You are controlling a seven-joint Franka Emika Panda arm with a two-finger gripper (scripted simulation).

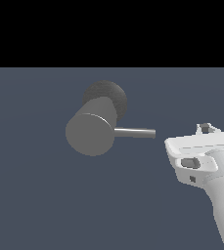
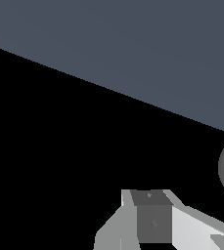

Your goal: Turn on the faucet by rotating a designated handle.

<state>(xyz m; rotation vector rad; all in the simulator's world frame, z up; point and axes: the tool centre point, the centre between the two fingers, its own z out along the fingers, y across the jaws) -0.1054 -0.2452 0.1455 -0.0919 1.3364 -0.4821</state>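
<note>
End effector (image 1: 205,129) beside handle (image 1: 135,132) — apart.

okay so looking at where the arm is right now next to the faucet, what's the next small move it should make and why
Probably ease the gripper toward the exterior view's left, up to the free tip of the handle. The rod sticks out sideways from the faucet toward the arm, and a gap shows between its tip and the gripper, so nothing is touching it yet.

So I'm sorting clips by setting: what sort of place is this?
Likely a bare simulated scene, not a real room: a flat blue-grey floor, a black void above, and just a grey faucet with handle beside the gripper.
</note>
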